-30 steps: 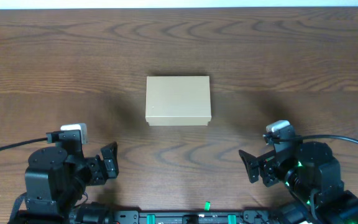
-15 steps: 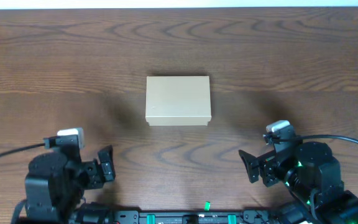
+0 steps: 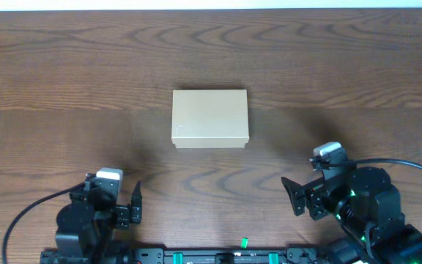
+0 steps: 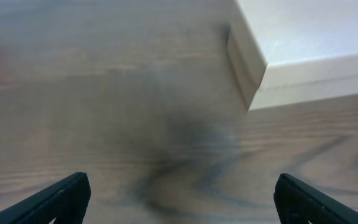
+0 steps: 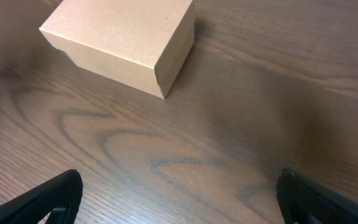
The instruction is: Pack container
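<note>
Mid-counter (image 3: pixel 50 66), a bit toward the far side, sits the box (image 3: pixel 210 119), with its long edges running left-right in the overhead view. It's plain tan-brown cardboard, rectangular, w/ a smooth matte top. The lid (image 5: pixel 114 28) is down and flat. Its edge makes a shallow lip that overhangs the walls, which I can see in both wrist views. The corners look crisp. The counter is dark wood grain.

The left gripper (image 3: pixel 132 203) is at the near edge on the L side, well apart from the box. Its fingers are spread wide and it's holding nothing. Its wrist cam is somewhat blurred and shows one box corner at the upper right.

The right gripper (image 3: pixel 299 196) is at the near edge on the R side, also well apart from the box. It's wide open and empty too. Its wrist cam has part of the lid and two walls at the upper left, w/ bare wood between the fingers.
</note>
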Robot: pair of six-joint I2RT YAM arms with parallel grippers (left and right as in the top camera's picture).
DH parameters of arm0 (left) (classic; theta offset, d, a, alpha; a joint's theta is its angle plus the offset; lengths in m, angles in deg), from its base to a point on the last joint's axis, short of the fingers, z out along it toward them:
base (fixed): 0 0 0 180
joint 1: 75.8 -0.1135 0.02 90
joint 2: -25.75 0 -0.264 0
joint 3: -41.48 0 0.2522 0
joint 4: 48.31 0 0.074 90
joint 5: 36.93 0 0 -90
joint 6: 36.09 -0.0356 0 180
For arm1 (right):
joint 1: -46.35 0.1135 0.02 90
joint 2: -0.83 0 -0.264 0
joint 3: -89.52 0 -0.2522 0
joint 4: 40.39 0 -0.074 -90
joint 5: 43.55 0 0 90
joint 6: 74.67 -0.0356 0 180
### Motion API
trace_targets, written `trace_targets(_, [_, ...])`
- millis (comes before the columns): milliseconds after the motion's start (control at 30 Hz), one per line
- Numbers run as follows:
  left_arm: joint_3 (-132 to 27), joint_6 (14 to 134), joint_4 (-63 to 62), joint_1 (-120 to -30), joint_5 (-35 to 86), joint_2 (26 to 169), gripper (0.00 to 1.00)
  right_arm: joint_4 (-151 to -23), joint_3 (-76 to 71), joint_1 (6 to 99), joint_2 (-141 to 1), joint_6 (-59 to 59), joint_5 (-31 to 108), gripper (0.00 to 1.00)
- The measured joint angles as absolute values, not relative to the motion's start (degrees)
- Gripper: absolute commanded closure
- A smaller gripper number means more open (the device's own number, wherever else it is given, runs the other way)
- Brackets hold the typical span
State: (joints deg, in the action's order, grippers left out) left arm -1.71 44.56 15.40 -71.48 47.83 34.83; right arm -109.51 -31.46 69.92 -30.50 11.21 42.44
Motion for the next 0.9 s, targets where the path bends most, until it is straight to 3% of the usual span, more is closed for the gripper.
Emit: trace_targets(900, [17.30,47.21,7.27,-78.06,50.81,26.44,0.05,-109.53,-31.49,69.92,-30.50,11.21,42.46,0.01])
